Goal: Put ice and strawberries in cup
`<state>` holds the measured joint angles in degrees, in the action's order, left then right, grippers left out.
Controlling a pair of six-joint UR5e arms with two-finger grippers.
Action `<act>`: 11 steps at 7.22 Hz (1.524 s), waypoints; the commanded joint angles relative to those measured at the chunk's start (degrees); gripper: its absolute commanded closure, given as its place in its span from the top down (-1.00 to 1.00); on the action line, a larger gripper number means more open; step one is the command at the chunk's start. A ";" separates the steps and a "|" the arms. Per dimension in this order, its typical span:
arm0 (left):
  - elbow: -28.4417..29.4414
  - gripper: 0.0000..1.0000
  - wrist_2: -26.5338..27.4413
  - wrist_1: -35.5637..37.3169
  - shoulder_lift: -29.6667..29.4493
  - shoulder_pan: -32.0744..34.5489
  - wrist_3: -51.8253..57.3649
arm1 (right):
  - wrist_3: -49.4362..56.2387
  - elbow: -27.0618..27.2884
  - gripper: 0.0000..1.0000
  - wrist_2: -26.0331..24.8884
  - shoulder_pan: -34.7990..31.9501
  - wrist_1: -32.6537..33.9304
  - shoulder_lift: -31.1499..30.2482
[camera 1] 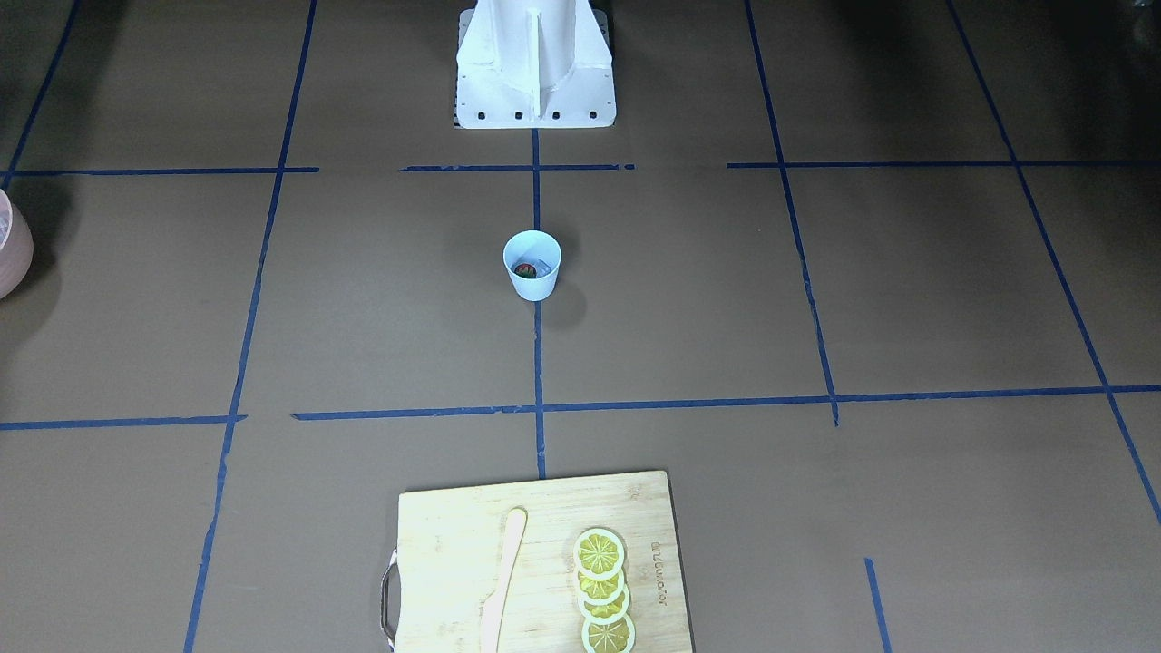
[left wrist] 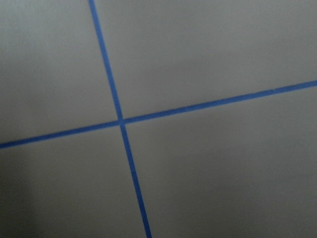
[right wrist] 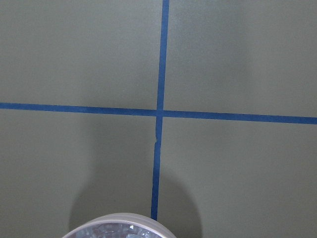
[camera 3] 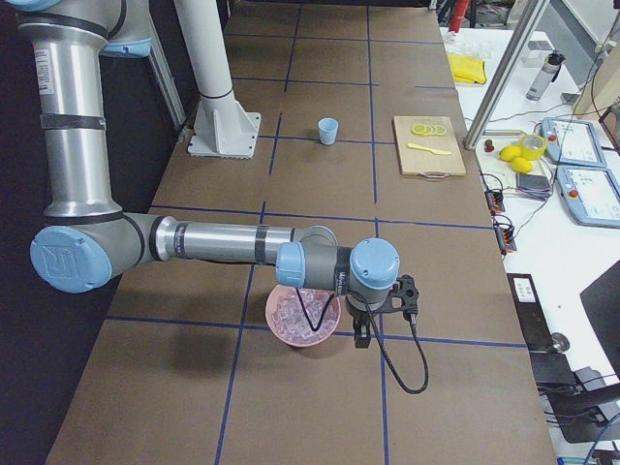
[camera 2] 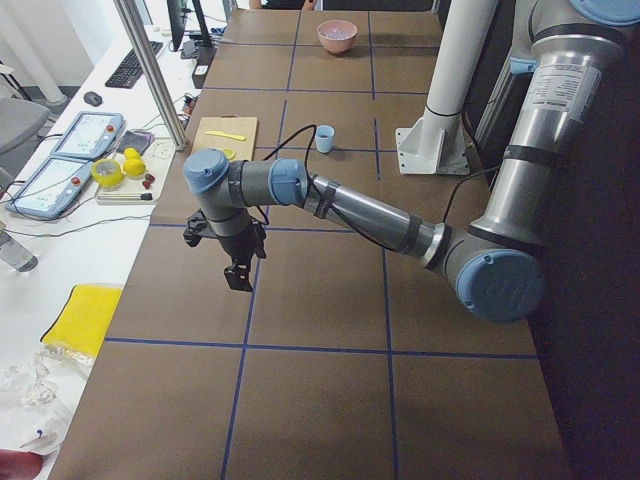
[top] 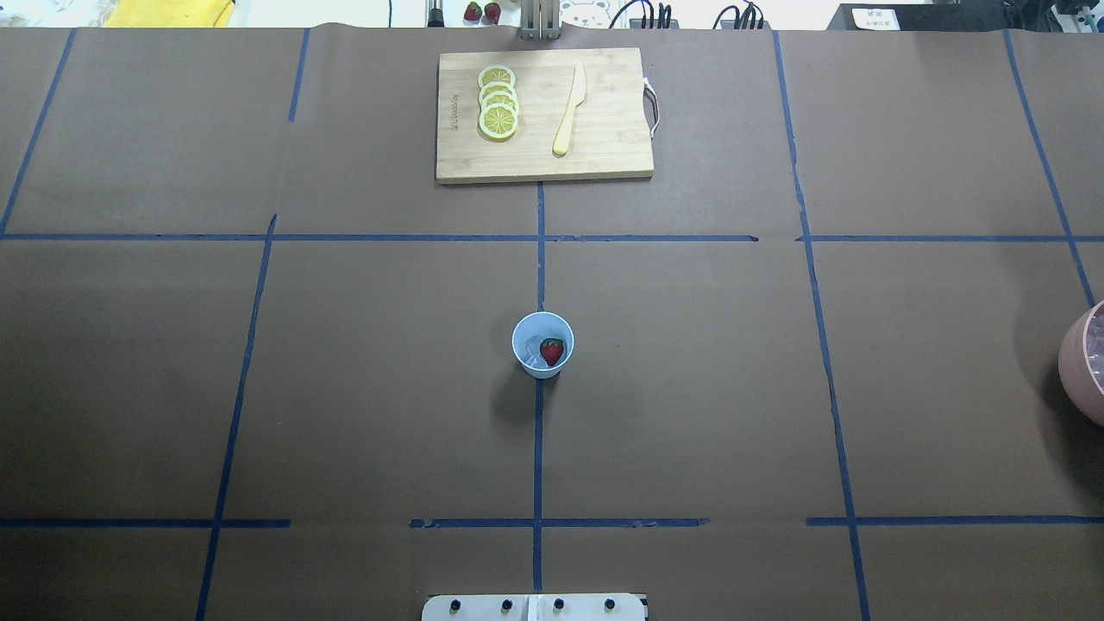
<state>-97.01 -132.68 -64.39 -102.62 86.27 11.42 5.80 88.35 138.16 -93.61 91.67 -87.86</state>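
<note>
Centrally on the worktop (top: 690, 388) stands the cup (top: 543, 371), with the strawberry (top: 552, 351) inside and ice (top: 532, 345) at its nine o'clock. From the cup, the cutting board (top: 612, 129) lies at twelve o'clock and the pink bowl (top: 1082, 362) (holding more ice) at three. Both the left jaws and the right jaws show only in side views, so I cannot tell whether either is open.

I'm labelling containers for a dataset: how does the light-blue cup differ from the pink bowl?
The cup is pale blue, the pink bowl pinkish. The cup is narrow and tapered; the pink bowl is wider and rounder. The cup holds one strawberry with a little ice; the pink bowl holds only a heap of ice cubes. Both stand upright, open-topped, on the table.
</note>
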 commanded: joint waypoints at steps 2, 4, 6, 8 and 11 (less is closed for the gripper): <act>0.86 1.00 -0.30 -5.81 2.42 0.92 -7.44 | -0.09 0.86 0.98 0.00 0.00 0.00 0.41; 1.55 1.00 -0.39 -10.63 6.80 0.92 -6.23 | -0.26 1.04 0.99 0.00 0.00 0.00 0.76; 4.98 1.00 -0.82 -14.96 8.22 0.92 -6.32 | -0.88 1.74 0.98 0.09 0.00 0.00 0.67; 6.57 1.00 -1.00 -14.97 8.75 1.01 -6.23 | -0.79 1.65 0.99 0.09 0.00 0.00 0.58; 6.57 1.00 -5.46 -14.36 8.84 3.47 -2.10 | -0.44 0.95 0.98 0.09 0.00 0.09 -0.03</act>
<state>-90.53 -135.50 -78.95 -93.82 89.19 8.16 5.24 89.46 138.25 -93.60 91.75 -87.56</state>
